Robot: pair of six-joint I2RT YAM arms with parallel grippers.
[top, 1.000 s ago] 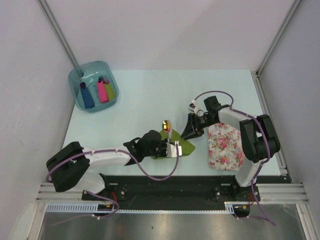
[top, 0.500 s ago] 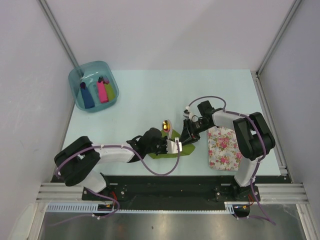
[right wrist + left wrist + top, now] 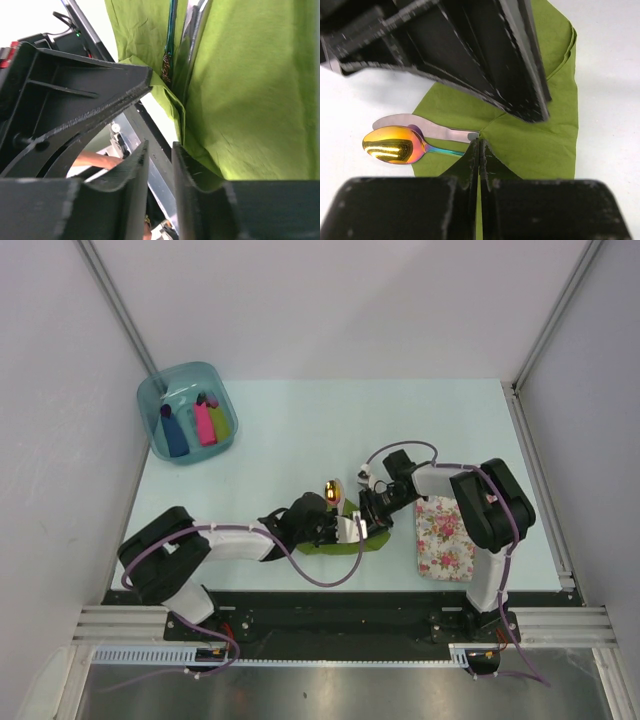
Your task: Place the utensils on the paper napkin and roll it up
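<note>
The olive-green paper napkin (image 3: 352, 537) lies folded over the utensils near the table's front middle. In the left wrist view the napkin (image 3: 535, 135) covers the handles. A spoon with a gold iridescent head (image 3: 390, 145) and a silver knife tip (image 3: 415, 125) stick out on the left. My left gripper (image 3: 338, 530) (image 3: 480, 142) is shut, its tips pinching the corner of the folded flap. My right gripper (image 3: 370, 510) (image 3: 159, 150) sits at the napkin's right edge, its jaws a narrow gap apart with nothing between them. The napkin (image 3: 250, 90) bulges against its right finger. Two handles (image 3: 172, 40) show in the fold.
A white pink-flowered mat (image 3: 447, 535) lies right of the napkin, partly under the right arm. A teal bin (image 3: 150, 400) at the back left holds blue, pink and lime rolls. The two grippers are very close together over the napkin.
My right gripper has moved down and a little toward the front at the napkin's right edge. My left arm has shifted slightly right, and the napkin looks more tightly folded.
</note>
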